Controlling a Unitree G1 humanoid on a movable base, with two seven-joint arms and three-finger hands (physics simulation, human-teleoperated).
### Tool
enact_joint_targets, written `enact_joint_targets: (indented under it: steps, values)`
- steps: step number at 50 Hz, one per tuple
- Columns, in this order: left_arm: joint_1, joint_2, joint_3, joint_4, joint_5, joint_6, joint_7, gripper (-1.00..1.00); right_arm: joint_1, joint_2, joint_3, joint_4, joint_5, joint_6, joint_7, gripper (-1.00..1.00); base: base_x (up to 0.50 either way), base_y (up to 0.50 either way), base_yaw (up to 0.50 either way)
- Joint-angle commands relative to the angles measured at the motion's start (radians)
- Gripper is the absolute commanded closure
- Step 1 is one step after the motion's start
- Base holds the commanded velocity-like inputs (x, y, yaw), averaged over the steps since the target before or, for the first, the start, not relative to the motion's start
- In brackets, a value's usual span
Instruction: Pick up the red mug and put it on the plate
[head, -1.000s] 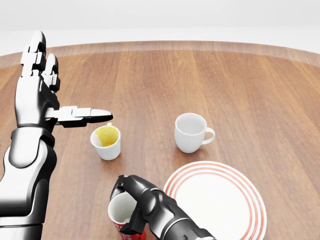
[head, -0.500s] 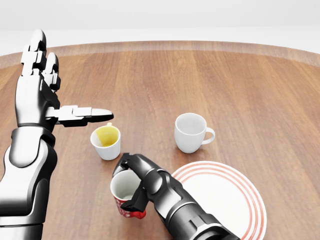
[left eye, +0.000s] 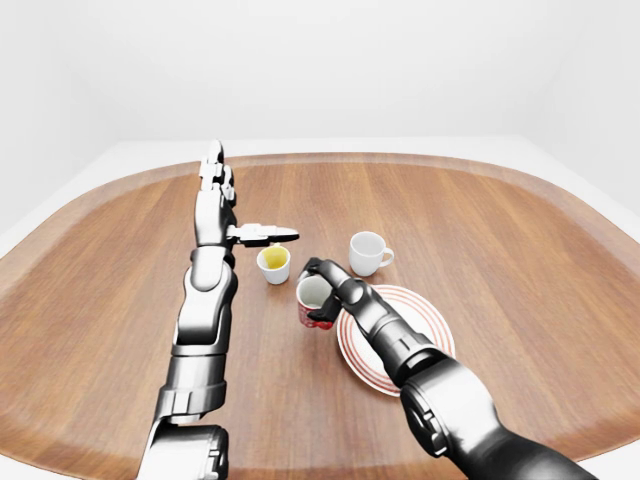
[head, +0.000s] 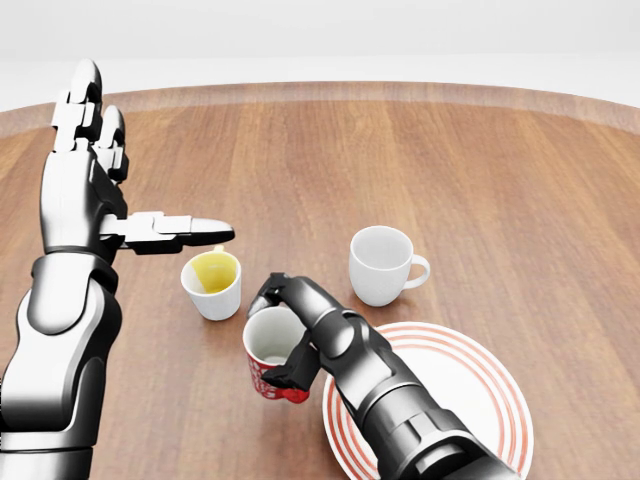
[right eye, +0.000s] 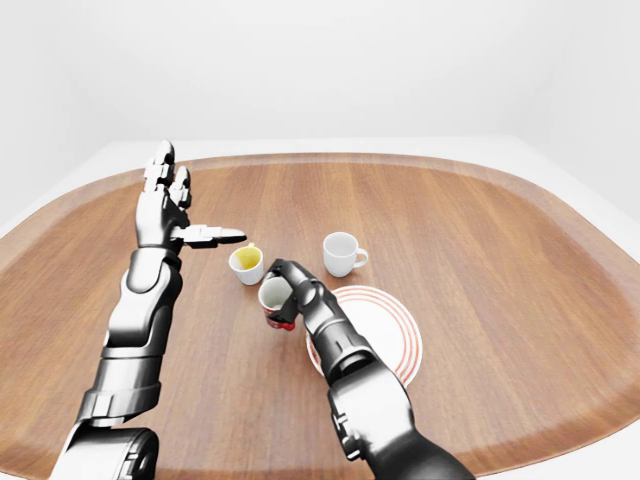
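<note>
I have the red mug (head: 272, 357) clamped in my right hand (head: 305, 335), fingers wrapped round its rim and side, mouth upward. In the head view it sits just left of the red-ringed plate (head: 470, 400), not yet over it; I cannot tell whether its base touches the wooden surface (head: 450, 160). My forearm lies across the plate's left part. Just above the mug stands a small white cup with a yellow inside (head: 212, 284), and to the right of that a white mug (head: 382, 264). My left hand (head: 95, 190) hangs spread wide and empty, thumb pointing over the yellow cup.
</note>
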Motion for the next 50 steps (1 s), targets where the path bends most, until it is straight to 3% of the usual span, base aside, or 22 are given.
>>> enact_joint_targets:
  steps: [1,50]
  values:
    - [-0.002,-0.007,-0.006,0.012,0.008,0.000,0.002,-1.00,0.002,-0.040,-0.007,-0.057,-0.004,0.000,0.016,1.00,0.00,0.00,0.00]
    - [-0.009,-0.023,-0.019,0.008,0.025,0.000,0.004,-1.00,0.222,-0.192,-0.036,-0.462,-0.011,0.000,0.145,1.00,0.00,0.00,0.00]
